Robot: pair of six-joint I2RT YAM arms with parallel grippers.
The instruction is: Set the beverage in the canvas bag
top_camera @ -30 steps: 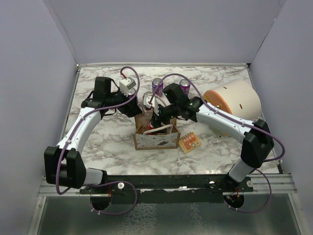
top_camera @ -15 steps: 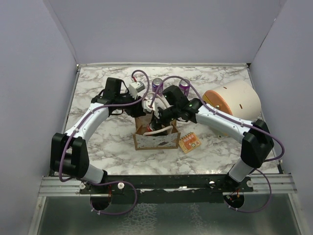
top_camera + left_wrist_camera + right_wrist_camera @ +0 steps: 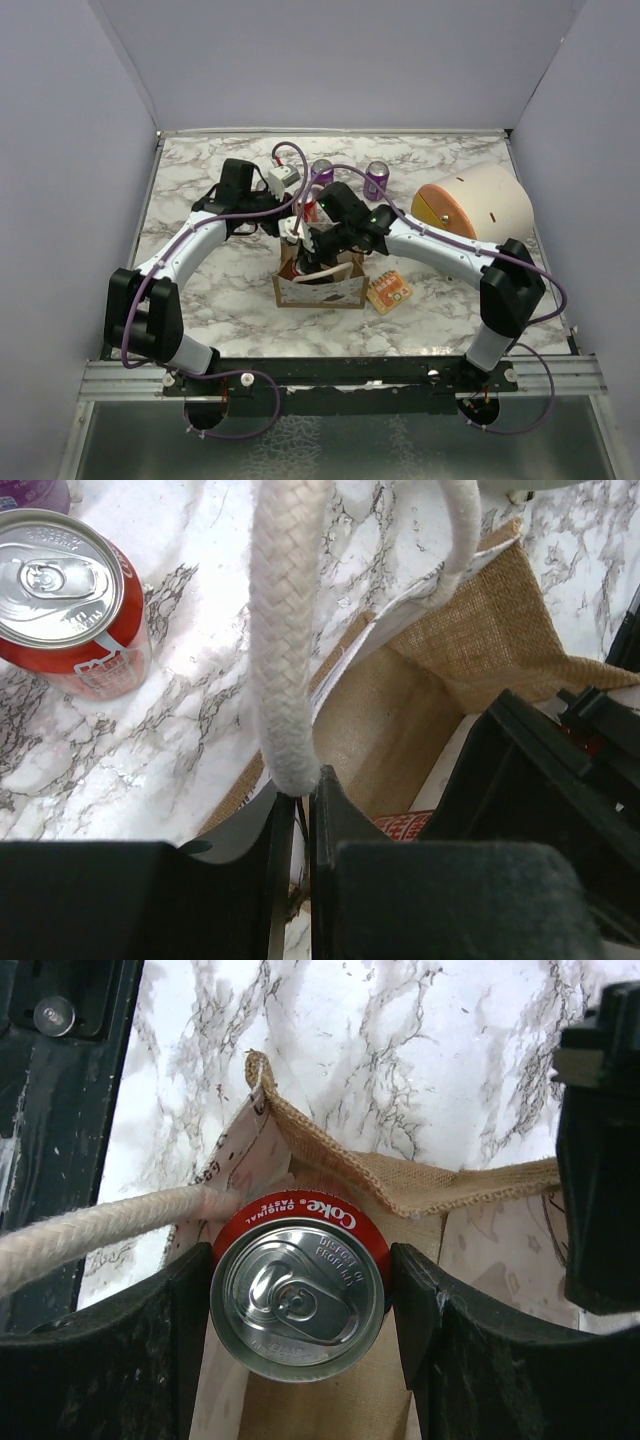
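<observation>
Item: Coke can, pinched in R claw, sits in mouth of canvas bag, not yet released. L claw nipped on rope handle, prob. steadying bag. Mostly done; left: lower, let go

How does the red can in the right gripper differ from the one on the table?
The Coke can is clamped in the right gripper's jaws over the canvas bag; the other red can stands free on the marble table, outside the bag. Only the latter is upright; both are red, silver-topped.
</observation>
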